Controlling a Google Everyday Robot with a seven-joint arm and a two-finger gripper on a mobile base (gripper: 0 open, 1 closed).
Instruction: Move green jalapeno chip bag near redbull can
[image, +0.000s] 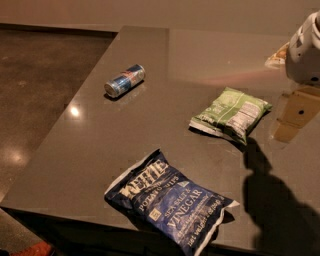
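Note:
The green jalapeno chip bag (230, 114) lies flat on the grey table, right of centre, with its white nutrition panel facing up. The redbull can (125, 80) lies on its side at the back left of the table, its silver top pointing front-left. The two are well apart. My gripper (296, 116) shows as a tan part below the white arm housing (306, 47) at the right edge. It is just right of the green bag and not touching it.
A larger dark-blue Kettle Sea Salt & Vinegar bag (170, 202) lies near the table's front edge (60, 207). The pale orange-and-white part at the back right is my gripper's other finger, partly hidden by the arm. Dark floor (35, 75) lies beyond the left table edge.

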